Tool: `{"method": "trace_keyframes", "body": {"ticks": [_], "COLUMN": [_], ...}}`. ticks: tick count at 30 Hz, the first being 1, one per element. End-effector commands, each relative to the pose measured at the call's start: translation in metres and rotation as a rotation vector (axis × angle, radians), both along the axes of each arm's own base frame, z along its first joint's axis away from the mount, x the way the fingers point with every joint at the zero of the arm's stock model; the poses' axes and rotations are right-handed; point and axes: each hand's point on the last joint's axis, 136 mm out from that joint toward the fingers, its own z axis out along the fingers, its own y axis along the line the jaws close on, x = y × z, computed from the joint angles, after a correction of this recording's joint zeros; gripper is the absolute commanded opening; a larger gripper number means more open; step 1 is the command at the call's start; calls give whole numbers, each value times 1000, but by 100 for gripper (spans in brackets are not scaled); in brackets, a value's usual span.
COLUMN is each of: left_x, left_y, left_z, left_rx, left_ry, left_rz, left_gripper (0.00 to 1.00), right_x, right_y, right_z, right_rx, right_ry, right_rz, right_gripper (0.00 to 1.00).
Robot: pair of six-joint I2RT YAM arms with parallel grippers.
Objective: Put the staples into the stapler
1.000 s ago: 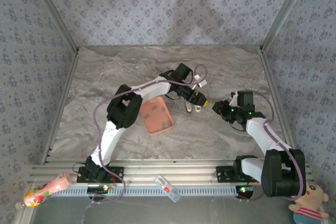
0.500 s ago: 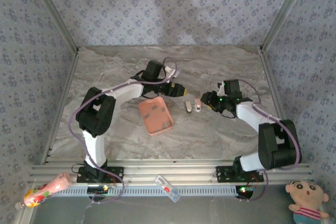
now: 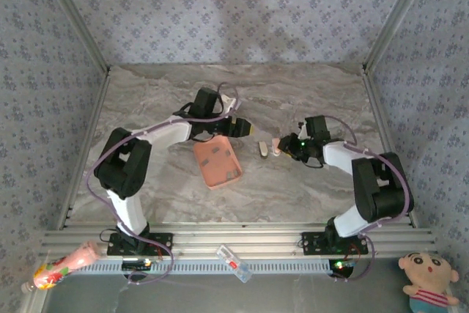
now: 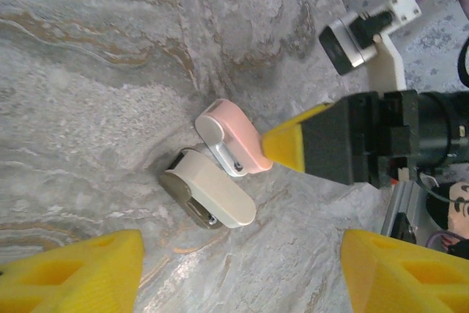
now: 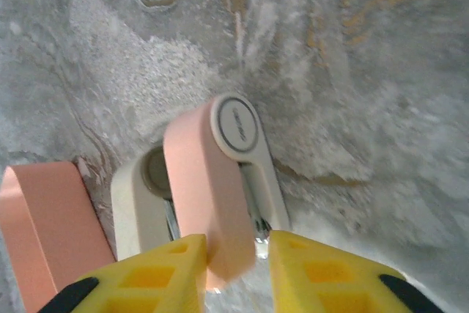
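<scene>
Now | left pincer (image 4: 242,258) apart | right pincer (image 5: 237,245) astride pink stapler (image 5: 199,181), grip unclear

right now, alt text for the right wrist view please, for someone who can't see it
Yellow fingers of the right end effector straddle the near end of a pink stapler on a grey marble table. A cream stapler lies beside it on the left, then a corner of a pink tray.

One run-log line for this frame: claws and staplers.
left claw: open, above table | right claw: straddling pink stapler end, clamp unclear | cream stapler: lying beside pink one
</scene>
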Motion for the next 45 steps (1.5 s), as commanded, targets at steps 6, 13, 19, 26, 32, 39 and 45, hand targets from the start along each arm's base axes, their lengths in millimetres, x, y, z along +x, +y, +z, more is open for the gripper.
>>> {"method": "trace_keyframes", "body": {"ticks": [6, 13, 19, 26, 32, 39, 45], "left_x": [26, 17, -5, -17, -22, 20, 47], "left_y": [79, 207, 306, 376, 391, 392, 379], "left_z": [68, 124, 128, 82, 35, -19, -43], "left_rx": [41, 398, 535, 652, 657, 673, 678], "left_ry": [-209, -510, -642, -597, -576, -638, -612], "left_rz": [275, 685, 1003, 1209, 1262, 1245, 1102], "left_gripper": [72, 89, 98, 99, 99, 98, 98], "right_x": [15, 46, 58, 54, 42, 59, 59], "right_y": [-37, -112, -152, -173, -182, -167, -172], "right_z": [72, 124, 143, 124, 103, 59, 34], "right_rx": [-165, -319, -464, -610, -670, -762, -830], "right_ry": [-178, -410, -563, -605, -665, -687, -696], "right_rz": [3, -135, -186, -209, -268, -171, -214], "right_gripper": [38, 54, 62, 100, 100, 100, 100]}}
